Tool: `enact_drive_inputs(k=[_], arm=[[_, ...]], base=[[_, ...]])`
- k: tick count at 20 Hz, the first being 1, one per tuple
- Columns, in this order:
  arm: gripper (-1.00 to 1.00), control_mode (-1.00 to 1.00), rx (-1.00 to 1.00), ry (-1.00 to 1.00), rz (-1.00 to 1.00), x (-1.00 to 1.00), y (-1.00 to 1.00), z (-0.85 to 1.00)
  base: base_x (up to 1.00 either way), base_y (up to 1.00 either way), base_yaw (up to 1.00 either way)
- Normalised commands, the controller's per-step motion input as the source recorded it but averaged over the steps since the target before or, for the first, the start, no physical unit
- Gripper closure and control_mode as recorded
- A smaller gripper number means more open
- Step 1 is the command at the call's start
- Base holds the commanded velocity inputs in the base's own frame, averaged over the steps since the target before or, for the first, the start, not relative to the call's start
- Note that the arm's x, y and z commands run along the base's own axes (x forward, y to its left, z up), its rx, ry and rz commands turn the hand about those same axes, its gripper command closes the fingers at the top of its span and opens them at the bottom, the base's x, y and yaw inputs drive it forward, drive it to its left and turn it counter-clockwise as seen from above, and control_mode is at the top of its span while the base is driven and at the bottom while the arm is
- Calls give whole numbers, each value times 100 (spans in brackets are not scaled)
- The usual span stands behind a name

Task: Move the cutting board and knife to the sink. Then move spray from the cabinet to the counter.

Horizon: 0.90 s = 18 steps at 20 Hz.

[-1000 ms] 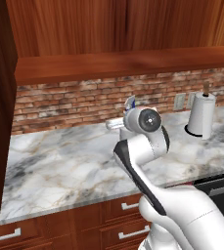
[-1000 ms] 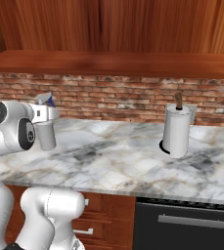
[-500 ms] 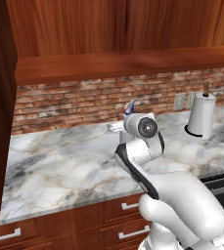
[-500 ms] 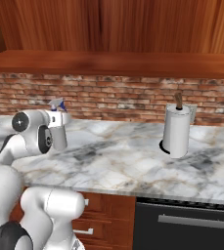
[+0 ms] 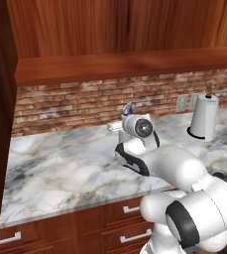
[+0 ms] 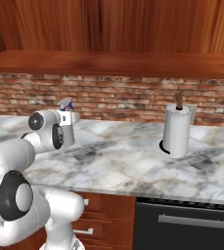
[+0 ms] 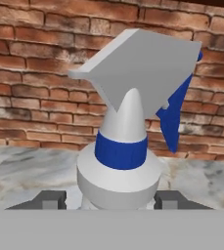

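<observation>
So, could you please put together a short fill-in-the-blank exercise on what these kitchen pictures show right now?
1. The hand is closed around the ____.
2. The spray bottle has a collar and trigger coloured ____.
3. The paper-towel roll stands upright on the ____ counter.
4. The wall behind the counter is made of ____.

Missing words: spray bottle; blue; marble; brick

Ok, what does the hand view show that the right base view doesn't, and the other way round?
Hand view: the spray's blue collar, sitting between the gripper's dark fingertips.

Right base view: the paper-towel roll, the wooden cabinets and the drawers.

Both: the spray's white body and blue trigger top, the brick wall and the marble counter.
</observation>
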Motion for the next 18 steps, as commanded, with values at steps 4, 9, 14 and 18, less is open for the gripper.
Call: enact_drive_inputs(k=[4, 9, 14, 18], arm=[[100, -100, 0, 0, 0, 50, -4, -14], [100, -100, 0, 2, 0, 44, -3, -16], [100, -100, 0, 1, 0, 49, -2, -20], [100, -100, 0, 1, 0, 40, -1, -27]], base=[[0, 0, 0], [0, 0, 0], [0, 0, 0], [0, 0, 0]])
